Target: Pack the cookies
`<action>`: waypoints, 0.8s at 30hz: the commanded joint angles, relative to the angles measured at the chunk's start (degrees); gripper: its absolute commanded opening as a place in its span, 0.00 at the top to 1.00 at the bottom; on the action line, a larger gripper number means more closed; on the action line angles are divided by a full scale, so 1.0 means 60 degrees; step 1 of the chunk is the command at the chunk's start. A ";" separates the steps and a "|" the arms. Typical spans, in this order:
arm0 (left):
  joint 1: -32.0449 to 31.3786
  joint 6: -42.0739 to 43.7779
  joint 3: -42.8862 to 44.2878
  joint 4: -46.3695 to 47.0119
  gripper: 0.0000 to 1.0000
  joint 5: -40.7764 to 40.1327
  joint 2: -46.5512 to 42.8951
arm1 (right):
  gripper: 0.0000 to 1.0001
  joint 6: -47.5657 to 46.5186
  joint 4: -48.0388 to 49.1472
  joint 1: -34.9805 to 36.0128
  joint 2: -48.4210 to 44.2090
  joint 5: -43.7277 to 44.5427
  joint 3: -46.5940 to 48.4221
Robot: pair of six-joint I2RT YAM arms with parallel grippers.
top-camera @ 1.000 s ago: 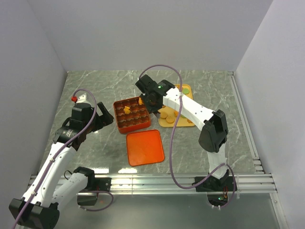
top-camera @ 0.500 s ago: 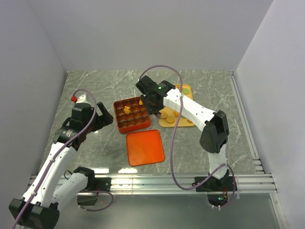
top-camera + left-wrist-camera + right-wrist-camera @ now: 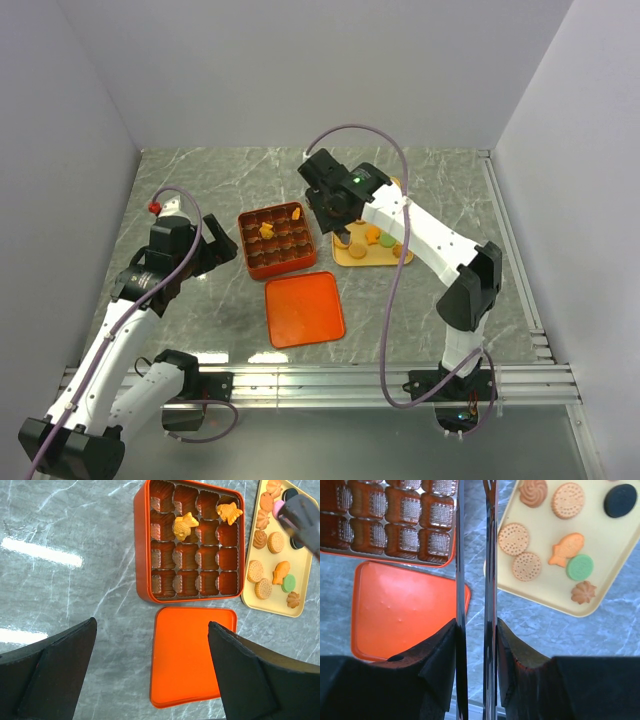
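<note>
The orange-red gridded box (image 3: 276, 240) holds two orange fish-shaped cookies (image 3: 184, 525) in its far cells; the other cells show nothing. Several more cookies (image 3: 526, 566), tan with a green (image 3: 580, 567) and a black one (image 3: 620, 500), lie on the pale yellow tray (image 3: 385, 255) right of the box. My right gripper (image 3: 341, 233) hangs over the gap between box and tray; its thin metal blades (image 3: 471, 500) stand slightly apart with nothing between them. My left gripper (image 3: 225, 245) is wide open and empty, left of the box and above the table.
The flat orange-red lid (image 3: 303, 308) lies on the marble table just in front of the box, also in the left wrist view (image 3: 192, 655). A small red knob (image 3: 155, 207) sits at the far left. White walls close in the left, right and back.
My right gripper has moved right, from over the box's far right corner to the gap beside the tray. A fish cookie stays in that corner cell. The left arm has not moved.
</note>
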 commanded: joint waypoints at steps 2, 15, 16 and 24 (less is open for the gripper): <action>-0.0051 -0.0028 0.0063 0.0103 0.01 -0.0018 -0.0143 | 0.59 0.0351 0.0040 -0.0502 -0.0698 0.0268 -0.0230; -0.0051 0.0001 0.0063 0.0103 0.01 0.0041 -0.0099 | 0.53 0.0484 0.0363 -0.1836 0.0018 -0.0567 -0.0832; -0.0037 0.0015 0.0063 0.0118 0.01 0.0055 -0.0099 | 0.52 0.0469 0.0378 -0.1865 0.0106 -0.0582 -0.0817; -0.0051 0.0016 0.0078 0.0103 0.01 0.0055 -0.0070 | 0.50 0.0279 0.0320 -0.1968 0.1058 -0.0553 -0.0189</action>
